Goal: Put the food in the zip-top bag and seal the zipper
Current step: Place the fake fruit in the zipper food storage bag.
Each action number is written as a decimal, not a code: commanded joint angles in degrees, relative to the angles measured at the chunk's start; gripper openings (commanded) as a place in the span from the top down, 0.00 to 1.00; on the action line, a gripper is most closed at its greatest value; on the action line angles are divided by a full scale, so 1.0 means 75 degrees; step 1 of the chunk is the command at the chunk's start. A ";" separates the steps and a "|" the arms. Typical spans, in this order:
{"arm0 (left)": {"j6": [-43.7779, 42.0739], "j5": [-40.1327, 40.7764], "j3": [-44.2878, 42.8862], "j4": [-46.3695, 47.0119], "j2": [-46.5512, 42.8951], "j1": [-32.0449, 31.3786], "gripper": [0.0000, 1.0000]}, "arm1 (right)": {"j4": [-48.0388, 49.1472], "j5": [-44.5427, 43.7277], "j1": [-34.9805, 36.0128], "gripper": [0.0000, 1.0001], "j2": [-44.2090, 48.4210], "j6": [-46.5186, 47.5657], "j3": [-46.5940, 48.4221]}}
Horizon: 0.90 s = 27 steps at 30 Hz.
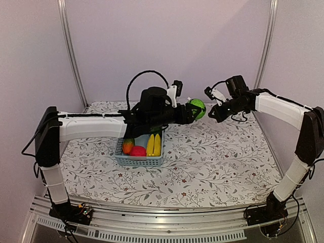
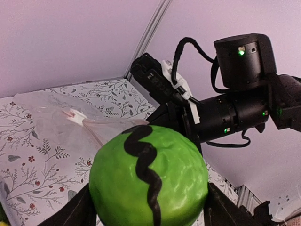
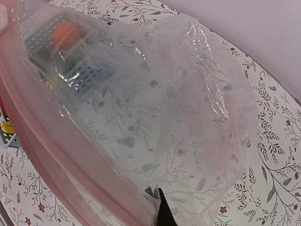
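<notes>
1. The table (image 1: 217, 167) wears a cloth printed with leafy sprigs and small red flowers.
2. Left of centre on it stands one light-blue plastic basket (image 1: 137, 161), rectangular, with slatted walls.
3. At least five smooth, glossy toy pieces lie in the basket: one rounded orange-and-green piece (image 1: 128, 146) at the left, one round red piece (image 1: 137, 151) beside it, two long yellow bananas (image 1: 154, 145) side by side at the right, and one green piece behind them.
4. To the right of the basket, the left hand (image 1: 190, 112) pinches one green toy fruit (image 1: 197, 107) in the air. The fruit is round and slightly bumpy, with a wavy black stripe across it, and a black finger (image 2: 77, 212) presses each side.
5. Just to the right, the right hand (image 1: 212, 114) is pressed together on the edge of the bag (image 3: 178, 117), holding it up off the table.
6. The one bag is clear, thin and crinkled, with shiny creases; the cloth's pattern shows through it.
7. Its zipper (image 3: 42, 132) is a pinkish strip along the mouth edge.
</notes>
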<state>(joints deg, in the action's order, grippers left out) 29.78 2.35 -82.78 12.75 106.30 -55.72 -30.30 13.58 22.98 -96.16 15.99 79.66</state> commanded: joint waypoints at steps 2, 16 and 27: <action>0.0575 -0.0116 -0.0764 0.0691 0.0925 -0.0060 0.50 | -0.0337 0.0460 0.0031 1.00 -0.0117 -0.0370 0.0277; 0.1765 0.1828 -0.2367 -0.0562 0.2706 -0.0048 0.56 | -0.0357 0.0536 0.0040 1.00 0.0429 -0.0768 0.0254; 0.0785 0.1565 -0.3614 -0.0969 0.3151 -0.0047 0.16 | -0.0411 0.0954 0.0013 1.00 0.0460 -0.0804 0.0257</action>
<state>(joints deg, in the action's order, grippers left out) 40.40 14.22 -106.67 7.62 131.28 -55.86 -32.64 19.25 22.98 -92.88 10.83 80.49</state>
